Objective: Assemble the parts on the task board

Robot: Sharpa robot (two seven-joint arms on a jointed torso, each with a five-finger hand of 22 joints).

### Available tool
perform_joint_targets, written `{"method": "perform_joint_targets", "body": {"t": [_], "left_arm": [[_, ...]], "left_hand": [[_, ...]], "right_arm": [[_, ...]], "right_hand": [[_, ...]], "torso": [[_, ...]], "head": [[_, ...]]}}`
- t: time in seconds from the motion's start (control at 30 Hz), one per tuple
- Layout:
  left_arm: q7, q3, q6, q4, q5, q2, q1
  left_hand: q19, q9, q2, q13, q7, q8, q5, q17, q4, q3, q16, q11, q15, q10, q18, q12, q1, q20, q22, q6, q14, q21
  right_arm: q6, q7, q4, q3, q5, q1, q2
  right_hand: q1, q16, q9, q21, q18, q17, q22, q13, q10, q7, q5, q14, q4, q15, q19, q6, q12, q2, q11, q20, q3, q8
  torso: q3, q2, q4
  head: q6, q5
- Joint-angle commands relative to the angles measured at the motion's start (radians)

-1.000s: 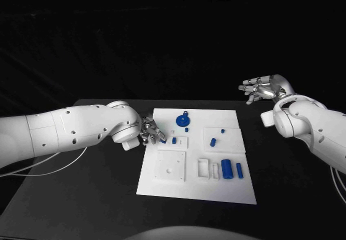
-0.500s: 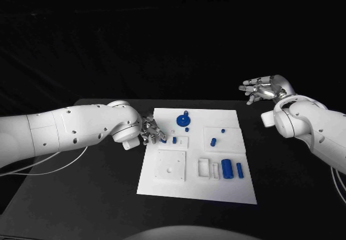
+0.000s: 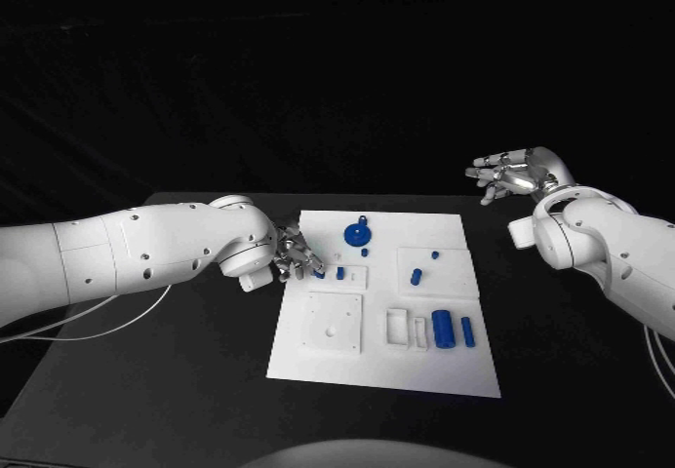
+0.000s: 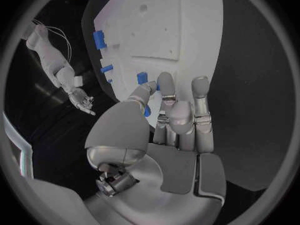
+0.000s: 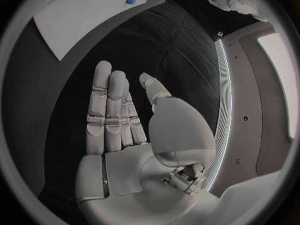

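The white task board [image 3: 379,366] lies in the middle of the black table. On it are a round blue part [image 3: 357,234] at the far end, small blue pegs [image 3: 416,277] further right, and a blue cylinder [image 3: 443,329] with a thinner one beside it. My left hand [image 3: 296,255] hovers at the board's left edge, fingers stretched toward a small blue part [image 3: 319,274]. Its fingertips [image 4: 165,82] hang well above the board [image 4: 181,30] and hold nothing that I can see. My right hand [image 3: 509,174] is raised off the far right of the table, fingers [image 5: 106,105] straight and empty.
A raised white block [image 3: 332,323] with holes sits on the board's near left, with white slots [image 3: 398,326] beside it. A white cable [image 3: 85,327] trails over the table by my left arm. Bare black table [image 3: 169,390] surrounds the board.
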Motion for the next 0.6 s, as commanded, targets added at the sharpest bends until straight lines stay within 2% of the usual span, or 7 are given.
{"method": "perform_joint_targets", "body": {"t": [0.03,0.6], "left_arm": [[-0.001,-0.002,0.021,-0.003,0.009,0.003,-0.002],[0.007,-0.002,0.036,-0.008,0.02,0.02,-0.002]], "left_hand": [[0.001,0.199,0.001,0.0,-0.072,-0.004,0.004,-0.001,-0.058,0.057,0.003,-0.014,-0.006,0.043,-0.009,0.006,-0.009,-0.002,0.016,0.088,-0.002,0.003],[0.001,0.207,0.002,0.0,-0.076,-0.007,0.001,0.004,-0.062,0.053,0.009,-0.017,-0.006,0.043,-0.009,0.027,-0.009,0.0,0.016,0.104,-0.001,0.004]], "right_arm": [[0.016,0.003,-0.001,0.0,-0.008,-0.001,0.002],[0.019,0.0,-0.002,0.0,-0.008,-0.001,0.003]], "right_hand": [[0.002,-0.003,-0.001,0.0,-0.012,-0.001,-0.001,-0.001,-0.007,0.001,0.003,-0.005,0.003,0.004,0.033,-0.007,-0.001,0.003,-0.002,0.005,0.003,-0.004],[0.001,-0.003,-0.001,0.0,-0.012,-0.001,-0.001,-0.001,-0.007,0.002,0.008,-0.005,0.003,0.004,0.032,-0.007,-0.001,0.002,-0.002,0.005,0.007,-0.003]], "torso": [[-0.0001,0.001,0.0003],[0.0007,0.001,0.0001]], "head": [[-0.002,-0.002],[-0.006,-0.002]]}}
